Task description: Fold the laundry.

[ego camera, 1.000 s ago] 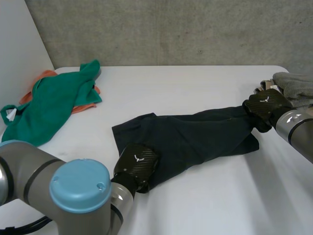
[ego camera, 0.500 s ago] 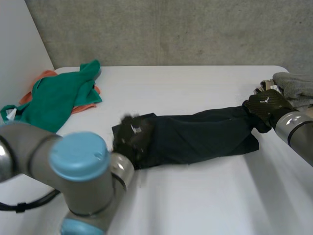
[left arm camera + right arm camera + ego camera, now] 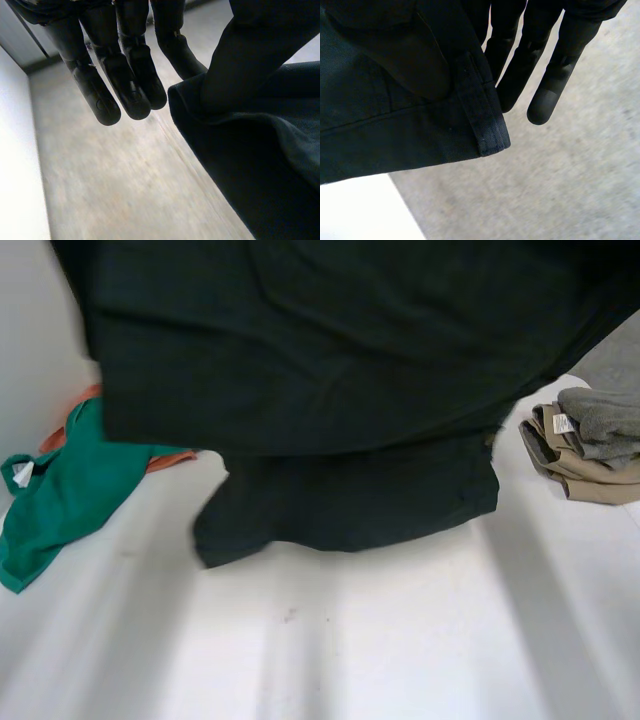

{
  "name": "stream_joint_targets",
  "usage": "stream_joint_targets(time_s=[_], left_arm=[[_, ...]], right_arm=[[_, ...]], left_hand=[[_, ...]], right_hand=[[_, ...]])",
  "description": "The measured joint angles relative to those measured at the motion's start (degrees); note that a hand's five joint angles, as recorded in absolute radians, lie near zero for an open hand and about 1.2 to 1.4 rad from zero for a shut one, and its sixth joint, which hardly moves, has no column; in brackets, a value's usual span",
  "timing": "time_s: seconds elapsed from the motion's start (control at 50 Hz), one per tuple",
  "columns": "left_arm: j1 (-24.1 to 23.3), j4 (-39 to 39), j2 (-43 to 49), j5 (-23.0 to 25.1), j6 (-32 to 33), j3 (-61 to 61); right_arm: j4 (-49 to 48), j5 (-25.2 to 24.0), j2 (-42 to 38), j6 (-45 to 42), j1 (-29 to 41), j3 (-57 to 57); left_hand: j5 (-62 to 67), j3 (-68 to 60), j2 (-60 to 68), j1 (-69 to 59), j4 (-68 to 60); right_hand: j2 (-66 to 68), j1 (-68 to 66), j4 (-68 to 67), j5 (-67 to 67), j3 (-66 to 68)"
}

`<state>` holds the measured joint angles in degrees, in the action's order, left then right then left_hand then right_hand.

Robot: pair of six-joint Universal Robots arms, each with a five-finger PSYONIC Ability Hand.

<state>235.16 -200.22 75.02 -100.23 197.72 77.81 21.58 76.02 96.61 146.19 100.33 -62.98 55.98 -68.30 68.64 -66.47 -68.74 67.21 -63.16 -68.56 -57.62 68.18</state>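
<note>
Left hand (image 3: 125, 75): thumb pins a corner of the dark garment (image 3: 330, 360) against one finger, the other fingers straight. Right hand (image 3: 545, 80): thumb clamps the garment's hemmed corner against straight fingers. Garment: held up and spread between both hands, lower part hanging over the white table (image 3: 400, 640). Farther left: green cloth (image 3: 60, 490) on orange cloth (image 3: 170, 457). Farther right: folded stack (image 3: 585, 455), beige and grey.

Light is diffuse and even; white table (image 3: 400, 640) bright, with soft grey shadow bands running toward 6 o'clock beneath the dark cloth (image 3: 330, 360), which reads near-black.
</note>
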Motion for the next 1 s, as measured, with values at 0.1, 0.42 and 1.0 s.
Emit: stream_joint_targets(time_s=[0.1,0.42,1.0], left_arm=[[-0.05,3.43,-1.1,0.01,-0.02,-3.98],[3.35,5.98,24.78,1.52,0.53,-8.64],[8.88,-9.84,63.63,9.13,2.08,-35.6]], right_arm=[[5.61,-0.11,1.85,1.7,-0.01,6.59],[3.73,0.63,-18.79,5.98,0.91,8.47],[-40.06,14.05,-49.66,0.92,9.87,11.08]], left_hand=[[0.0,0.0,0.01,0.0,0.0],[0.0,0.0,0.03,0.0,0.0],[-53.09,56.11,-56.58,55.54,57.13]], right_hand=[[0.0,0.0,0.0,-0.11,0.0],[0.0,-0.54,-0.04,-0.3,0.0],[-54.83,50.25,56.45,55.06,-56.1]])
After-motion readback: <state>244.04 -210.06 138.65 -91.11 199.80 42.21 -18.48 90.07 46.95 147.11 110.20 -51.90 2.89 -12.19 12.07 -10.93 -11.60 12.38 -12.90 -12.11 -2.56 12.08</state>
